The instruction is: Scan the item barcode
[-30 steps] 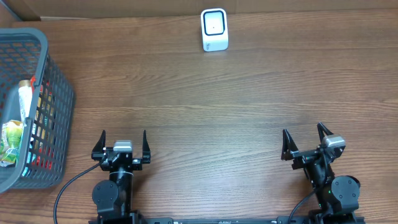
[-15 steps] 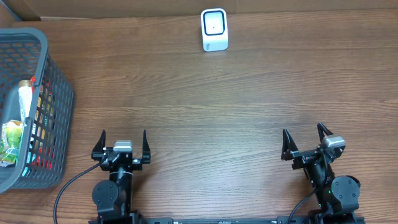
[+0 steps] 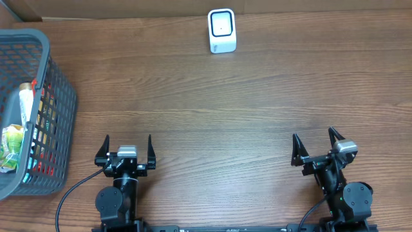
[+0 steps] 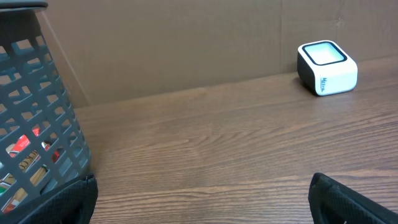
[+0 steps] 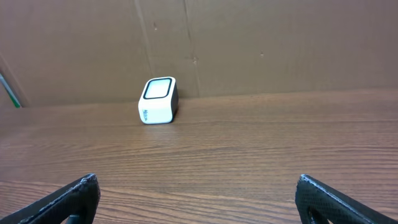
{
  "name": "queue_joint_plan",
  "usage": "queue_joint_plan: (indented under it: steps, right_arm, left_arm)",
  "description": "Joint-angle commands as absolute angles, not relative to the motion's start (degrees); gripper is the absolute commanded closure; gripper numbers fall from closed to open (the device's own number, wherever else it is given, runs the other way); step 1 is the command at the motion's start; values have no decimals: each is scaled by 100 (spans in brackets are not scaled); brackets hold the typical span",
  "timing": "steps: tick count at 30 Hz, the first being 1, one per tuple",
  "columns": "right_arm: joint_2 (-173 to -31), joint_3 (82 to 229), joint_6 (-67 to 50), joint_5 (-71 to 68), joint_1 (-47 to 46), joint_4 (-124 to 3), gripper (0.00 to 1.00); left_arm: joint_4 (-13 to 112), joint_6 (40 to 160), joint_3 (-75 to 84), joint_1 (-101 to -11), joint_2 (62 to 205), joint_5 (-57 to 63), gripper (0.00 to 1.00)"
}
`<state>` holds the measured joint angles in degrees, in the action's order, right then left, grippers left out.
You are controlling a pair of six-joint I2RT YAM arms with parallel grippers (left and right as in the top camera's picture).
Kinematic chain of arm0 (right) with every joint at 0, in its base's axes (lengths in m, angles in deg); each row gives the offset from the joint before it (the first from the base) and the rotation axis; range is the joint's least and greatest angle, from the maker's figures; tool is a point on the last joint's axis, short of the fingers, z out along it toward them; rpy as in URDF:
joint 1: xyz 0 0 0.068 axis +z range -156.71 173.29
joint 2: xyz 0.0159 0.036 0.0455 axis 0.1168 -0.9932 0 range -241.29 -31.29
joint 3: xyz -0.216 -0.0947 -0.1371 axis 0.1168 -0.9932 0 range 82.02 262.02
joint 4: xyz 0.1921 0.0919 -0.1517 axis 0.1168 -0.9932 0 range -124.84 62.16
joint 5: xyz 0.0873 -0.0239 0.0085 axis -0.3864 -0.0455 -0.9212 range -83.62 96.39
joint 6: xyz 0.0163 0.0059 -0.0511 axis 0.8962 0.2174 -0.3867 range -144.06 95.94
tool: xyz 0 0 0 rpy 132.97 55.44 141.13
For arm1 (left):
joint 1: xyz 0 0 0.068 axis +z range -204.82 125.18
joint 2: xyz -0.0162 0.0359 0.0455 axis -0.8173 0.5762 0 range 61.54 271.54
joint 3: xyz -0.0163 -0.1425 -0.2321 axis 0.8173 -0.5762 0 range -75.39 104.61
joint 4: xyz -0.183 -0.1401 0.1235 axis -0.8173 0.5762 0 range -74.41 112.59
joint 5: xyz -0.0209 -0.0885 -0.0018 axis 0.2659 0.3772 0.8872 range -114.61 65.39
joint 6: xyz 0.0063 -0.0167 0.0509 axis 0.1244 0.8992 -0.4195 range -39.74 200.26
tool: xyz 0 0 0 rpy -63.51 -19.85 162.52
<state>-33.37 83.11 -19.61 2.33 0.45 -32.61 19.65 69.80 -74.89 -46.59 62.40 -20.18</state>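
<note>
**Goods sat in the basket; both hands were empty**

The goods to be scanned lay inside the grey plastic lattice basket (image 3: 58,96) at nine o'clock on the brown wooden desk (image 3: 212,109). They were a green-and-yellow crinkled packet (image 3: 11,145) and a pale tube-like pack (image 3: 26,96), with red wrappers (image 4: 22,142) showing through the mesh. No barcode could be made out. The white box-shaped scanner (image 3: 222,30) stood at twelve o'clock, well apart from the basket. The left hand (image 3: 128,139) at seven o'clock and the right hand (image 3: 313,134) at five o'clock both had their jaws spread wide and held nothing.

The packet looked light, soft and slick, likely to buckle or slip under a hard pinch. The tube-like pack seemed stiffer. A grip across the packet's upper edge or the pack's narrow top, reached from above past the basket wall, would probably serve best. It would leave the printed faces bare for the scanner.
</note>
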Motion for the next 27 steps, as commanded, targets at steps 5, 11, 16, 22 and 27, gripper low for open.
queue_joint_plan:
  steps: [5,11,16,22,27]
  right_arm:
    - [-3285,8247,-1937,268,19,-3233,0]
    - [-3285,8247,-1937,270,19,-3233,0]
    - [-3285,8247,-1937,270,19,-3231,0]
    - [-3285,8247,-1937,270,19,-3233,0]
    - [-3285,8247,-1937,270,19,-3233,0]
  left_arm:
    - [1963,7939,-7509,-4687,6179,-2014,1]
    - [1963,8339,-7509,-4687,6179,-1944,1]
    - [1961,8527,-7509,-4687,6179,-1907,1]
    - [1963,8626,-7481,-4687,6179,-1725,0]
    - [2055,8628,-7273,-4687,6179,-1592,0]
